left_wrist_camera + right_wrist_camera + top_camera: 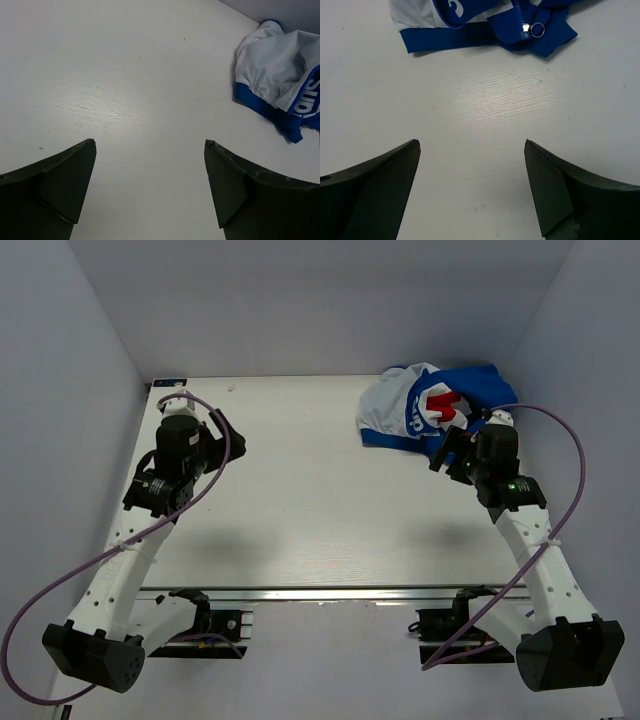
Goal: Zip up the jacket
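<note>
Jacket (425,405) is crumpled in a heap at the far right corner of the bench (300,500), white and blue fabric up, red patch showing. Zipper slider (525,31) with ring pull sits at the near edge of the heap, by the blue hem. Right hand (452,448) hovers near that edge, just short of the fabric, fingers spread wide, gripping nothing. Left hand (228,438) is well apart on the left side over bare bench, also spread wide, holding nothing, no contact.
</note>
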